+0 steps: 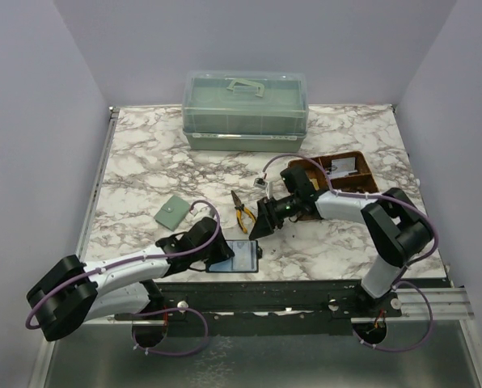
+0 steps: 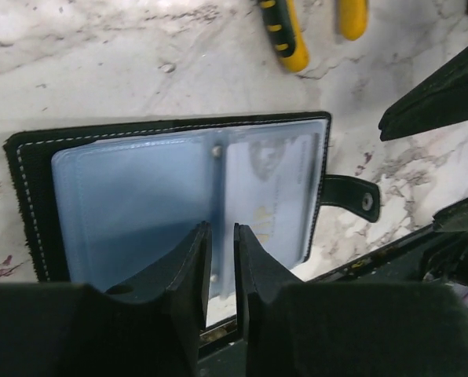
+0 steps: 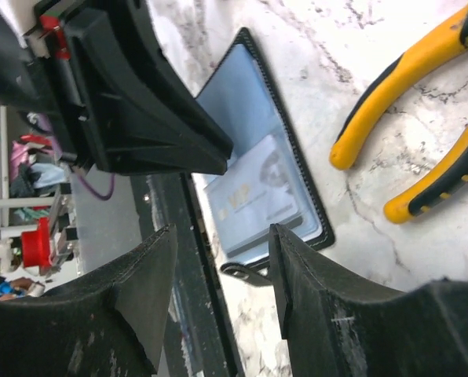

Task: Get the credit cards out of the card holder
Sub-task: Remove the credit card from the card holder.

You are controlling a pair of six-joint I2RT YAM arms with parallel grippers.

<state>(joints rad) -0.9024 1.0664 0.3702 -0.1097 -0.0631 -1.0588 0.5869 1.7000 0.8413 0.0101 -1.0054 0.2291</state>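
A white marble-patterned table (image 1: 144,162) carries everything. At the middle of its far edge stands a pale green translucent plastic box (image 1: 245,109) with a handle on its lid. A brown rectangular tray (image 1: 338,155) sits toward the right edge.

The left gripper (image 2: 221,229) is low over the near side of the card holder. Its jaws are drawn close, leaving a narrow slit over the fold. I cannot tell whether they pinch a sleeve. The right gripper (image 3: 222,230) hangs over the holder's strap end, about half open with nothing between its fingers.

The black stitched folding card holder (image 2: 140,196) lies open and flat at the middle of the table's near edge. Its blue-grey clear sleeves face up, and its snap strap (image 2: 352,196) points toward the right edge.

Yellow-and-black pliers (image 1: 243,214) lie just beyond it, toward the table's middle. A small sage-green snap wallet (image 1: 173,212) lies to their left.

A pale grey credit card (image 2: 269,188) is inside the sleeve on the strap side.
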